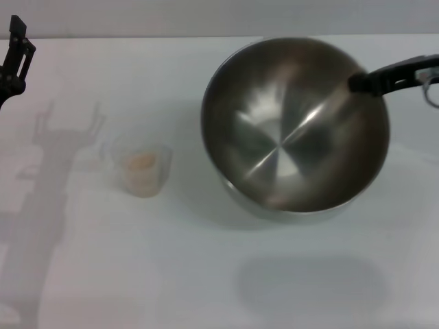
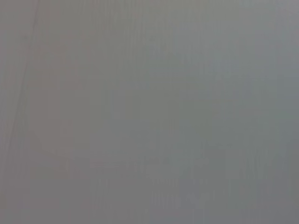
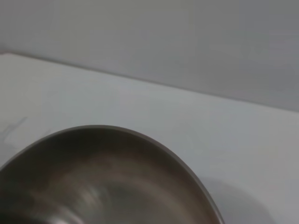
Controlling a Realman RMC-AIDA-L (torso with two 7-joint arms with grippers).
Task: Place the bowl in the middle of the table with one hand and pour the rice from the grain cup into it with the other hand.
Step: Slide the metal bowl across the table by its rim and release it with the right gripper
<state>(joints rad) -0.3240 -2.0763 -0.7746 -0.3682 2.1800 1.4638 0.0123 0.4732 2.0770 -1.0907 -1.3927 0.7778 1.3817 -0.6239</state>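
Bright, even overhead light washes the white table (image 1: 206, 274) almost featureless in the head view, while the steel bowl (image 1: 295, 123) throws back streaks of glare that radiate from its centre and a soft oval shadow lies toward the table's near edge. A fainter, jagged shadow of the left arm falls along the table's left side, reaching the frosted grain cup (image 1: 142, 164), whose outline is soft and nearly lost against the surface. The left wrist view is a flat grey blur with nothing resolved, and the right wrist view shows the bowl's rim (image 3: 140, 137) close up and out of focus.
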